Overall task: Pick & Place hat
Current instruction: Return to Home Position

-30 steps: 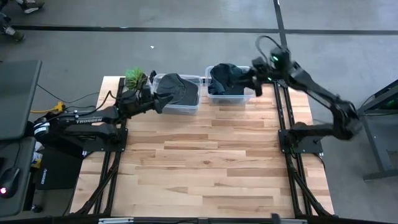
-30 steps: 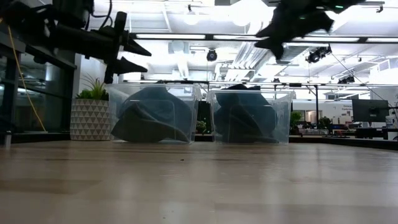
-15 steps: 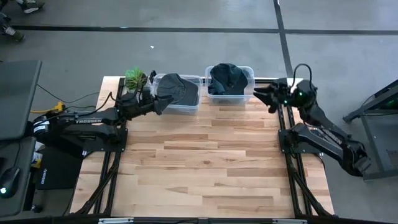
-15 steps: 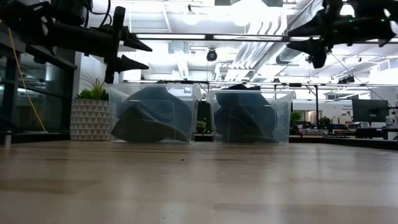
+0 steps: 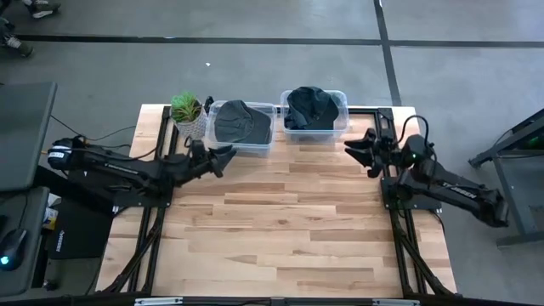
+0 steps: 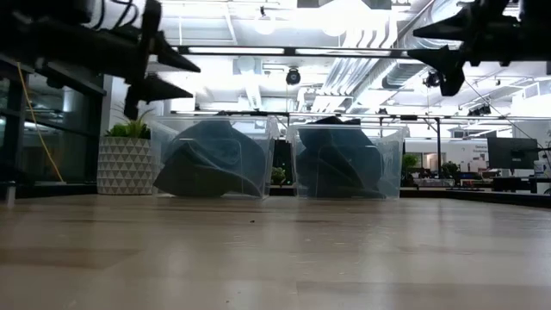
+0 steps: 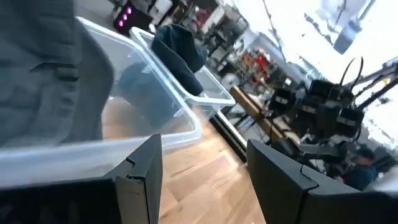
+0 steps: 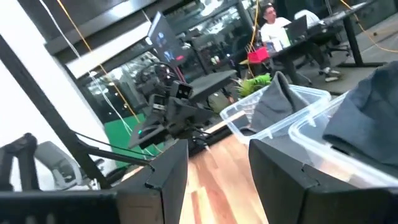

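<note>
Two dark hats lie in two clear plastic bins at the table's far edge. The grey hat (image 5: 240, 124) fills the left bin (image 6: 213, 158). The darker hat (image 5: 312, 108) fills the right bin (image 6: 344, 161) and stands above its rim. My left gripper (image 5: 223, 157) is open in the air, just on the near side of the left bin and pointing right. My right gripper (image 5: 357, 151) is open too, near the table's right edge, on the near side of the right bin and pointing left. The left wrist view shows the grey hat (image 7: 50, 74) over the bin's rim.
A potted plant (image 5: 187, 110) stands left of the left bin at the far left corner. The wooden tabletop (image 5: 280, 221) stretches toward the near edge. Arm frames run along both sides. A person (image 8: 273, 18) sits at a desk in the room beyond.
My right gripper has drawn away from above the right bin, first toward the table's right edge, then toward the near edge and lower. My left gripper has pulled back from the left bin's rim toward the near edge. Both hats stayed in their bins.
</note>
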{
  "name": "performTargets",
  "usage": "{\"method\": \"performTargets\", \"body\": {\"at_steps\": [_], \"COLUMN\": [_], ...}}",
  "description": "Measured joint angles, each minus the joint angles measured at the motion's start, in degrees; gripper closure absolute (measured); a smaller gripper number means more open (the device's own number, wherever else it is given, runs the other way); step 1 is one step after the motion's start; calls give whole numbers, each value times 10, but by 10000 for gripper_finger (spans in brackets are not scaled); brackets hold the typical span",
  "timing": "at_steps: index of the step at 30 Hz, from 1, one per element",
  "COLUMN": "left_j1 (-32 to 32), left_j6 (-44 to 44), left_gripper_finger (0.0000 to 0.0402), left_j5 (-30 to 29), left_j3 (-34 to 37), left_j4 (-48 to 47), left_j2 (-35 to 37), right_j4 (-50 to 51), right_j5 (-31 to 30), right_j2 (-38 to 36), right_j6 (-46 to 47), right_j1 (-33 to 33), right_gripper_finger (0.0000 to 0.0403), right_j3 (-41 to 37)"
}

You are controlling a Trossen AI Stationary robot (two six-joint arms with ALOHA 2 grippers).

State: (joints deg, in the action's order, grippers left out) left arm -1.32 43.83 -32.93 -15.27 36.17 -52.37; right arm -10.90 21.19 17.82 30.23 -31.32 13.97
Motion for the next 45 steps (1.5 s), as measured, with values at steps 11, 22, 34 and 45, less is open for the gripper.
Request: {"method": "performTargets", "body": {"at_steps": [11, 22, 34, 45], "left_j1": [-36, -36, -35, -34], "left_j6": [-5, -34, -41, -74], "left_gripper_finger": [223, 223, 223, 223], "left_j5": [-73, -78, -85, -88], "left_j3": [69, 78, 144, 145], "left_j4": [112, 146, 277, 303], "left_j2": [0, 1, 2, 3], "right_j4": [28, 5, -5, 1], "right_j5": [-84, -121, -112, -99], "right_j2": [-84, -105, -105, -125], "right_j6": [-5, -5, 8, 8], "right_j1": [88, 128, 141, 141], "right_gripper_finger": [238, 238, 238, 238], "right_j3": [-27, -52, -72, -75]}}
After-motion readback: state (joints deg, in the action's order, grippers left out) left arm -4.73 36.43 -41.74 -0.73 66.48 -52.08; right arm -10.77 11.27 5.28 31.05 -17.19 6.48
